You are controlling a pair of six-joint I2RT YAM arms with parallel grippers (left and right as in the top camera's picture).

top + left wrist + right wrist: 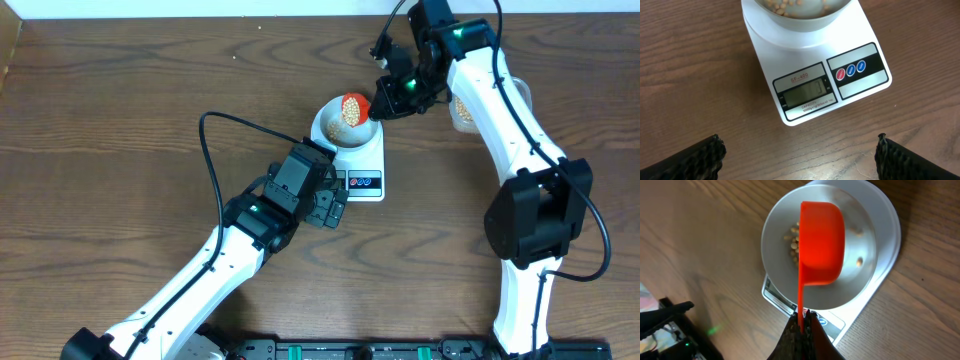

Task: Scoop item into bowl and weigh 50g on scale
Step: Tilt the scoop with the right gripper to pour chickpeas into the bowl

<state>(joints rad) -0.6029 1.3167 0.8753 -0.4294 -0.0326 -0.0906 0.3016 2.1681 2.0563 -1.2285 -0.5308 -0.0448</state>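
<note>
Left fingers (707, 156): released and spread wide, holding nothing. They hover low over the bench (690, 75) just in front of the scale, with the wrist camera facing the readout.
Scale (810, 55): flat on the bench, carrying the bowl. Its display (804, 93) faces the left arm, and the digits are too faint to read.
Bowl (777, 272): centred on the scale's platform. Only a thin scatter of beans (792, 242) lies on its bottom.
Scoop (822, 240): orange, held over the bowl and within its rim. The overhead view shows beans in its cup.
Right fingers (812, 340): clenched on the end of the scoop's handle.
Tub (457, 118): right of the scale, partly hidden by the right arm; it holds the bean supply.
Step in hand: judged to be tipping a scoopful into the bowl while the left arm watches the readout.
Progress: likely early, since the bowl holds few beans.
Next move: roll the right wrist slowly so the beans trickle inside the rim. The scoop must not touch the bowl or the reading will be off. More trips to the tub look likely.
</note>
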